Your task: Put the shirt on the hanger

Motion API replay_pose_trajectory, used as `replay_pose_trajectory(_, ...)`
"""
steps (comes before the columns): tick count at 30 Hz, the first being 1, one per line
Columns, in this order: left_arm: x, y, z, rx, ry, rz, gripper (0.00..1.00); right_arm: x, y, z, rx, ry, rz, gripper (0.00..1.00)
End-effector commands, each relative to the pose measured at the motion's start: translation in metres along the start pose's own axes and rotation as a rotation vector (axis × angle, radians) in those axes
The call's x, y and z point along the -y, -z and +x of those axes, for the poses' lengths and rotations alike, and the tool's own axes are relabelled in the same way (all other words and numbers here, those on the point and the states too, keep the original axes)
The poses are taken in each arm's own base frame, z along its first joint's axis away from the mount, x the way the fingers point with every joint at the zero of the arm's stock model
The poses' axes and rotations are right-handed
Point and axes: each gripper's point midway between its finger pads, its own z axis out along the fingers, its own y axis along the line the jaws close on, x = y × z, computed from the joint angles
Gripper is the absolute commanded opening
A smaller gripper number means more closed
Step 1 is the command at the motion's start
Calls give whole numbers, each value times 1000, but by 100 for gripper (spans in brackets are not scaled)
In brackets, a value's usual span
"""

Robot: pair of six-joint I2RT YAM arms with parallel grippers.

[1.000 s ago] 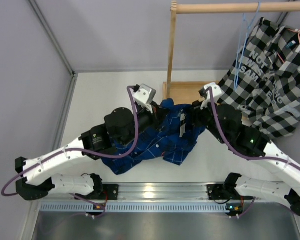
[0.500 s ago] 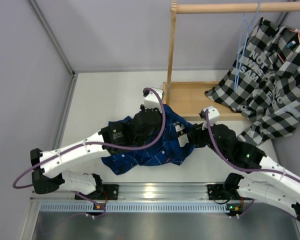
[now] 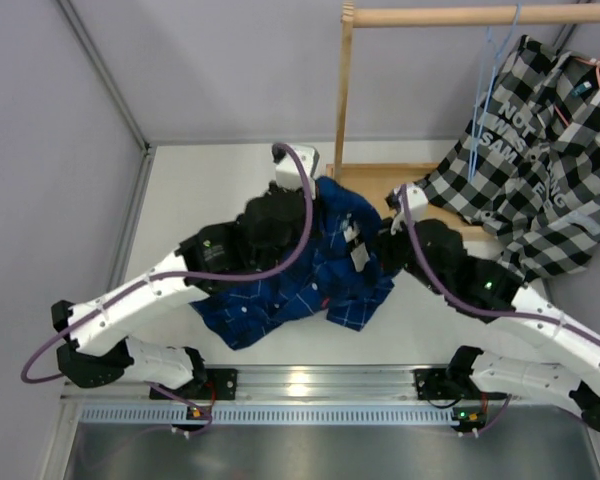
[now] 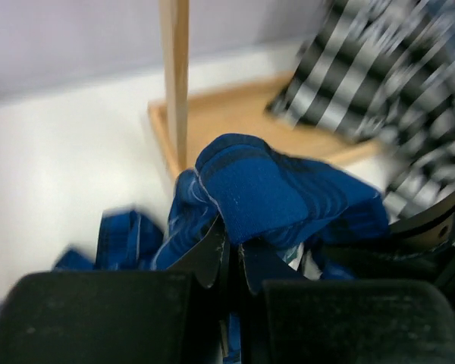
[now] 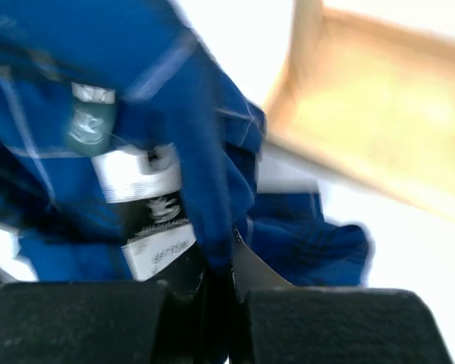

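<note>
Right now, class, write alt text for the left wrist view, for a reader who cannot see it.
The left gripper pinches a bunched fold of the blue shirt, jaws shut on it. Behind it are a wooden post and a wooden base, with a blurred checked shirt at upper right.

Can't tell how deep the cloth runs between the pressed-together jaws of the left gripper point(image 4: 231, 264) or the right gripper point(image 5: 218, 267); folds cover the contact. From the top view, can't see either set of jaws at all: buried under the wrists and the shirt point(image 3: 325, 265). Can't read the shirt's labels point(image 5: 158, 227); smeared by blur across the whole right wrist view. Can't trace the hanger point(image 3: 479, 100) fully: too thin, lower frame lost against the checked shirt point(image 3: 540, 160). Cropped at the right edge: checked shirt, rack rod point(image 3: 450, 15). Also blurred in the left wrist view: checked shirt. Can't see the worktop point(image 3: 210, 190) under the shirt.
</note>
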Motion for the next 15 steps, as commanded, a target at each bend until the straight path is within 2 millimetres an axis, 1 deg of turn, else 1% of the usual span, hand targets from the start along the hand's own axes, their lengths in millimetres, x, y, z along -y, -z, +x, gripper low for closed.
replay_pose_trajectory(1, 6, 60, -148, 315, -7, 128, 0, -41, 68, -159, 338, 46, -217, 0)
replay_pose_trajectory(2, 8, 71, -172, 365, -46, 153, 0, -47, 76, -176, 346, 82, -240, 0)
replay_pose_trajectory(3, 5, 99, -219, 471, -33, 185, 0, -58, 65, -185, 310, 124, -256, 0)
replay_pose_trajectory(4, 11, 97, -228, 497, -142, 180, 0, -60, 91, -226, 390, 123, -271, 0)
replay_pose_trajectory(5, 18, 103, -238, 526, -175, 222, 0, -64, 83, -227, 364, 131, -262, 0)
replay_pose_trajectory(6, 21, 109, -243, 544, -202, 252, 0, -63, 89, -234, 385, 119, -262, 0)
replay_pose_trajectory(7, 26, 111, -239, 539, -221, 291, 0, -61, 87, -232, 380, 76, -247, 0)
replay_pose_trajectory(8, 38, 110, -226, 517, -237, 362, 0, -52, 91, -228, 386, 35, -217, 0)
replay_pose_trajectory(9, 43, 107, -211, 485, -246, 398, 0, -35, 86, -221, 386, -16, -121, 0)
replay_pose_trajectory(10, 48, 89, -168, 386, -270, 419, 0, -27, 62, -182, 303, -46, -67, 0)
replay_pose_trajectory(11, 47, 76, -143, 328, -265, 409, 0, -11, 72, -171, 323, -92, -22, 0)
replay_pose_trajectory(12, 46, 64, -123, 297, -238, 386, 0, -3, 67, -151, 301, -117, 8, 0)
replay_pose_trajectory(13, 42, 38, -63, 178, -208, 351, 0, 3, 42, -96, 204, -135, 47, 0)
replay_pose_trajectory(14, 38, 26, -37, 136, -175, 318, 0, 16, 51, -81, 222, -186, 70, 0)
replay_pose_trajectory(15, 37, 17, -11, 101, -144, 311, 0, 23, 46, -55, 191, -205, 94, 0)
